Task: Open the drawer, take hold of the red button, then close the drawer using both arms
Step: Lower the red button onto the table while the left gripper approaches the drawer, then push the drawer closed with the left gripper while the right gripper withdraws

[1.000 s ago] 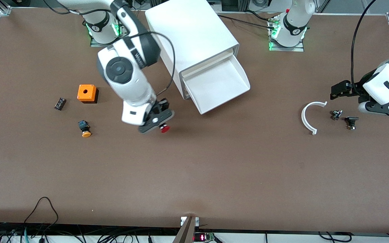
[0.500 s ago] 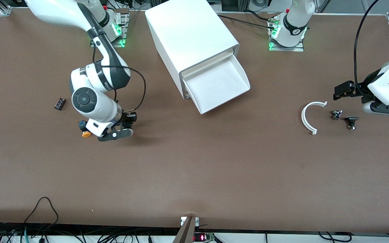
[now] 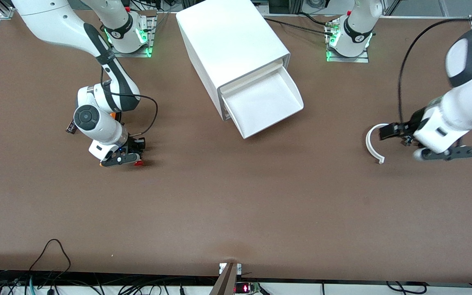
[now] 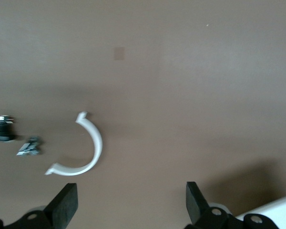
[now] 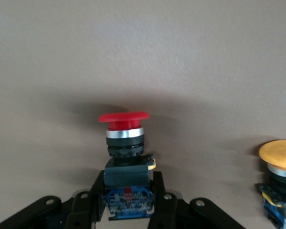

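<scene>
Both arms are glossy white with grey-black joint caps; black cables loop along each, green lights glow at their bases, and black perforated brackets flank the black fingers.

You've got a white curved plastic strip [image 3: 372,143] lying on the brown table [image 3: 236,205] toward the left arm's end, with two small dark metal bits [image 4: 27,147] just beside it. Toward the right arm's end there's a yellow-capped button [image 5: 279,176] and a little black block [image 3: 70,128] close by. Cables [image 3: 51,262] trail along the table edge nearest the front camera.
</scene>
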Controlling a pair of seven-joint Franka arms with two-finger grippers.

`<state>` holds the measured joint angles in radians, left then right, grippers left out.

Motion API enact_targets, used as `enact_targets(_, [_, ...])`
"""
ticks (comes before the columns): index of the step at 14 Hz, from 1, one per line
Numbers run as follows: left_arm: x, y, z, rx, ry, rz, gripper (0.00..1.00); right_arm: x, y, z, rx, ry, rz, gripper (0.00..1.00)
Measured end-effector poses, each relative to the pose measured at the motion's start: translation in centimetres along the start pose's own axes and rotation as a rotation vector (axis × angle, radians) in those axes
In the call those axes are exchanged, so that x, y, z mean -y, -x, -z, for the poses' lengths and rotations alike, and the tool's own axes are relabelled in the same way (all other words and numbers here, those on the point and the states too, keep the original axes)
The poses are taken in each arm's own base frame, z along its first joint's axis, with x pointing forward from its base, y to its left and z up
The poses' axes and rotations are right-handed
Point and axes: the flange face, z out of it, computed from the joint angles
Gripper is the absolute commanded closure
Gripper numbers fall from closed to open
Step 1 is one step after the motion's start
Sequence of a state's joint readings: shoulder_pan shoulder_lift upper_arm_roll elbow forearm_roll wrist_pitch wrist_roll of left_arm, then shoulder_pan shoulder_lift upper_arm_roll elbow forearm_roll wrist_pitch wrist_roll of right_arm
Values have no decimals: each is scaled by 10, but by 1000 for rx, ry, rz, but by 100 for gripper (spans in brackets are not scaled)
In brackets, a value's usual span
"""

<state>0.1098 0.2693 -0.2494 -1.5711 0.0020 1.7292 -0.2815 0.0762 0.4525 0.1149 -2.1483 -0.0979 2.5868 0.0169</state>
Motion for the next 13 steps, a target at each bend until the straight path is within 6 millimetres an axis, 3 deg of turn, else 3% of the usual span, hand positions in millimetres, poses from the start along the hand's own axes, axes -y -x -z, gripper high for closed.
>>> enact_targets(1, [-20, -5, -18, -1, 7, 39, 0, -6, 4, -2, -16, -1, 22, 46])
enact_targets(2, [-43, -9, -37, -6, 14, 75, 0, -14, 6, -1, -20, -1, 33, 1])
enact_targets(5, [-113, -9, -88, -20, 37, 182, 0, -32, 7, 3, -26, 1, 15, 0])
enact_targets(8, [-162, 2, -125, -30, 8, 263, 0, -20, -4, 25, -16, -4, -41, 0])
enact_targets(11, [-205, 22, -154, -55, -37, 317, 0, 11, -23, 80, 26, -3, -117, 0])
enact_targets(13, [-218, 31, -168, -52, -44, 334, 0, 25, -31, 121, 66, 9, -155, 0])
